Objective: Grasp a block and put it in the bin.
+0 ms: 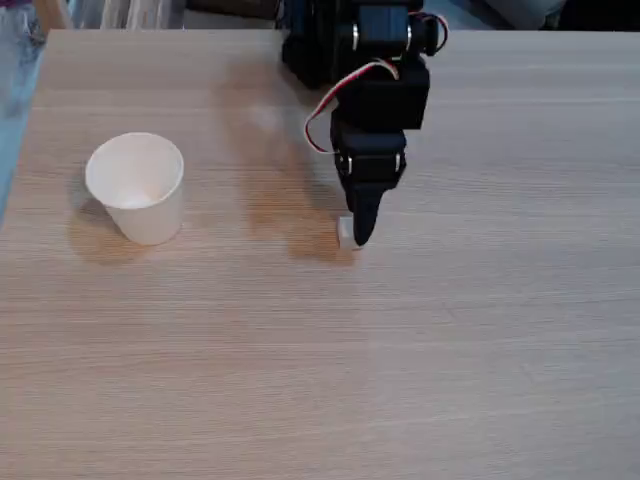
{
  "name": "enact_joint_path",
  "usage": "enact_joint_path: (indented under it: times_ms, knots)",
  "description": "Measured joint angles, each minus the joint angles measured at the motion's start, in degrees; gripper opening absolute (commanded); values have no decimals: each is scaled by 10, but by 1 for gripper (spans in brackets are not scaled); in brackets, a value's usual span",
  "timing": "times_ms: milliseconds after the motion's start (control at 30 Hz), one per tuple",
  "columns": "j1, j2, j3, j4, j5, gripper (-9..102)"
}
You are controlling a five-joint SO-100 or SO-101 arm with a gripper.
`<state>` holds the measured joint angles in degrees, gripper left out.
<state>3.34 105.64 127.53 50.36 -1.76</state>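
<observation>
Down at the table (420, 380), the gripper (362, 236) touches the block (346, 233) at its left; jaw spread unreadable.

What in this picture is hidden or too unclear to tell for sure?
- Block: fixed view, mostly covered by the tool; only a small pale edge shows.
- Tool: seen end-on, so whether it is open, shut or gripping the block cannot be told.
- Arm: its base is cut off by the top edge.
- Paper cup: its floor is washed out; contents uncertain.
</observation>
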Motion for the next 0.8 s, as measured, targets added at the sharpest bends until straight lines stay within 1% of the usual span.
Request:
enact_joint_path:
  times_ms: [267, 800]
  knots:
    - [-12, 0, 2, 1, 2, 18]
    - [-20, 0, 31, 3, 7, 19]
